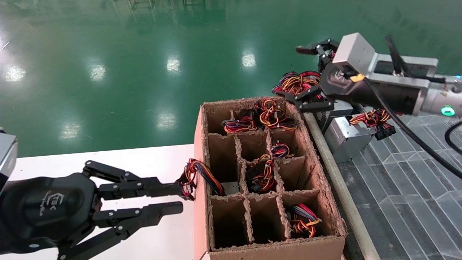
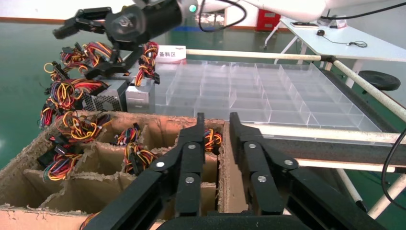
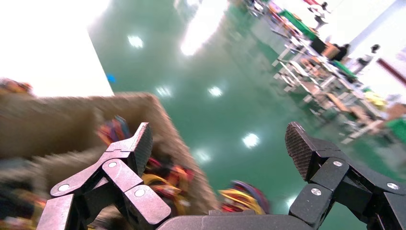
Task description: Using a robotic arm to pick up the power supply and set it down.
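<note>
Cardboard box (image 1: 267, 249) w/ divider grid: 4 cells open, no wires — 2 in near row, 2 in middle row. Other cells blocked by wire bundles (image 1: 260, 172). Left gripper (image 1: 180, 198), fingers nearly closed, sits at box's left wall; a bundle drapes over that wall. Right gripper (image 1: 306, 77), spread wide, hangs above power supplies (image 1: 348, 137) beside box's far right corner; rail (image 1: 335, 173) along the right side.

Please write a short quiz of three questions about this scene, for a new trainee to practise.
1. True or false: the right claw is shut on a power supply.
2. Which claw is beside the cardboard box wall, over the white table? A) left B) right
3. Fill in: the power supplies outside the box rest on the clear ____ tray.

Key: 1 false, it is open and empty; 2 A, left claw; 3 divided.
</note>
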Motion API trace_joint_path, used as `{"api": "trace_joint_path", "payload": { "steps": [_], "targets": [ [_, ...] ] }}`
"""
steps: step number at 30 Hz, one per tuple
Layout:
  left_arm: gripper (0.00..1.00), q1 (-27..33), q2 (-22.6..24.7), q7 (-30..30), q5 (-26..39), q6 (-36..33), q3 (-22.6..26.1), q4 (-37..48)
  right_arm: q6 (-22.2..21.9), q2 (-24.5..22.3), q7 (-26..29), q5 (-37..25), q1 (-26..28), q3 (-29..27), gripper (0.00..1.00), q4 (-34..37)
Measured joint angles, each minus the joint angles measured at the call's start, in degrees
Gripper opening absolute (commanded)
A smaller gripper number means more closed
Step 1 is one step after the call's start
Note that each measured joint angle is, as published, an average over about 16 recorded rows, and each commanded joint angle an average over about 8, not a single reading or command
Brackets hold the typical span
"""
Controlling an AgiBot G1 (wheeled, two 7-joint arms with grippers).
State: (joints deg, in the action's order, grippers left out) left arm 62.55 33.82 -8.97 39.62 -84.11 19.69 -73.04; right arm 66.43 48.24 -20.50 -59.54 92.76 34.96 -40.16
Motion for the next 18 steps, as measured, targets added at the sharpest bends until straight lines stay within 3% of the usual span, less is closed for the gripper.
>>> {"api": "trace_joint_path", "payload": {
  "steps": [18],
  "targets": [
    [1.0,0.0,0.0,0.0,0.0,0.0,0.0,0.0,11.7,-8.1,19.0,10.8,-19.0,-11.5,1.0,-20.4]
  ]
}}
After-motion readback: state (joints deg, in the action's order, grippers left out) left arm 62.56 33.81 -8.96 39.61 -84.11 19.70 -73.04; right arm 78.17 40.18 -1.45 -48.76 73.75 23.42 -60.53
